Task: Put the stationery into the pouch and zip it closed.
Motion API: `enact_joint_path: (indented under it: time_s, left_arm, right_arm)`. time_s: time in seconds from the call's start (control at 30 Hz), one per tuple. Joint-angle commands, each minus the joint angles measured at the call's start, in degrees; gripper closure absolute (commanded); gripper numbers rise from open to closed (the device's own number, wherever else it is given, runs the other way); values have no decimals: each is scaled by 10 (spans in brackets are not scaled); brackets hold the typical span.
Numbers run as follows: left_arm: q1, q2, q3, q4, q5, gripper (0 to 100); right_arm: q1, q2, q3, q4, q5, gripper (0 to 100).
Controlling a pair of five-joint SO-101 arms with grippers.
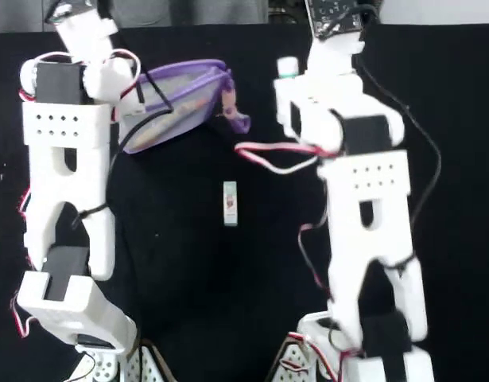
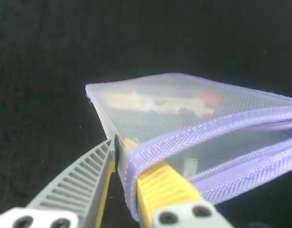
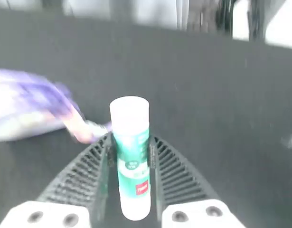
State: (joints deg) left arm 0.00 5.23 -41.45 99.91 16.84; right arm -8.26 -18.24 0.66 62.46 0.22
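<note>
**Pouch [image 1: 168, 103] pinched, glue stick [image 3: 130, 156] held**

Pouch is held up above the table [image 1: 451, 159] at left, zip open, items showing through the mesh. My left claw [image 2: 121, 148] is closed tight on its edge. My right claw [image 3: 130, 142] is clamped round the glue stick, just beside the pouch. A small block [image 1: 230, 203] lies mid-table.

Work surface: a tabletop [image 1: 459, 159] covered edge to edge in matte black material, plain apart from a few faint pale specks.

Far edge: runs nearly straight across the top of the high view. Beyond it lies a grey band [image 1: 188, 9], which gives way to a white area [image 1: 443, 9] at the right.

In the right wrist view, the zone behind the tabletop is bright and blurred. It holds a pale panel [image 3: 136, 12] and dark upright shapes [image 3: 226, 16], whose identity cannot be determined.

Lighting: diffuse and even across the covering.
</note>
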Motion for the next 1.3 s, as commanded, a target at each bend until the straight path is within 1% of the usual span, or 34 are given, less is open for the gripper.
enact_joint_path:
  time_s: [0.0, 0.3, 0.5, 0.6, 0.67, 0.73, 0.87, 0.97, 1.1, 1.27]
  left_arm:
    - [19, -9, -37, 10, -6, 970]
    - [20, -9, -3, 10, -6, 970]
    - [19, -9, 0, 10, -5, 970]
    - [19, -9, 0, 10, -4, 971]
    - [19, -9, 0, 10, -4, 971]
    - [19, -9, 0, 10, -4, 971]
    - [19, -10, 0, 10, -3, 971]
    - [19, -10, 0, 10, -3, 971]
    - [18, -10, 0, 10, -3, 971]
    - [18, -10, 0, 10, -3, 971]
  right_arm:
    - [-36, -87, 49, -107, -9, 988]
    - [-126, -292, 291, -396, -4, 988]
    - [-139, -343, 459, -663, -10, 988]
    - [-138, -352, 531, -791, -61, 988]
    - [-137, -351, 564, -848, -104, 988]
    - [-138, -345, 579, -880, -136, 988]
    - [-138, -313, 565, -894, -172, 988]
    - [-138, -261, 542, -901, -185, 988]
    - [-138, -178, 526, -954, -207, 988]
    - [-135, -82, 509, -1014, -206, 988]
